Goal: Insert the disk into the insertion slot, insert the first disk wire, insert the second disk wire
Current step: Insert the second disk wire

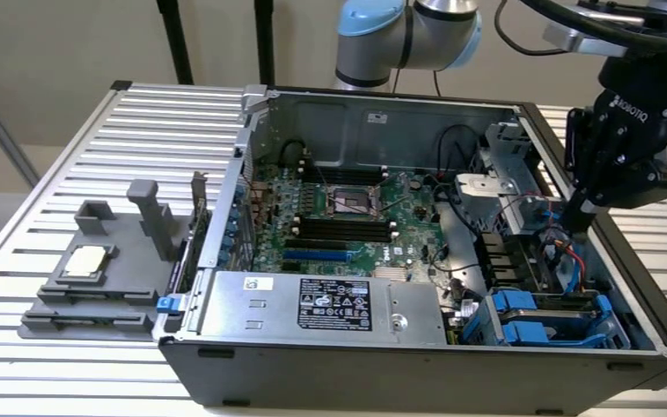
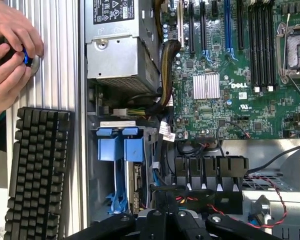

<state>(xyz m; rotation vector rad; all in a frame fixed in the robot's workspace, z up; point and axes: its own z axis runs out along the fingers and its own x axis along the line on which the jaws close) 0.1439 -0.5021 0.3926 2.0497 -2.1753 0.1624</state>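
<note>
The disk (image 1: 528, 314), grey in its blue carrier, looks already seated in the insertion slot (image 1: 594, 337) at the lower right of the exterior view, so I judge a wire step is in hand. The tool (image 1: 579, 217) hangs just over the red and blue wires (image 1: 573, 259) above that slot; its jaws are shut, and plugging there calls for fine alignment

Shiny bright blue plastic on the insertion slot (image 1: 533, 318), dull grey metal on the computer case (image 1: 426, 117), ribbed silvery metal on the table (image 1: 136, 139), matt black plastic on the keyboard (image 2: 37, 170).
</note>
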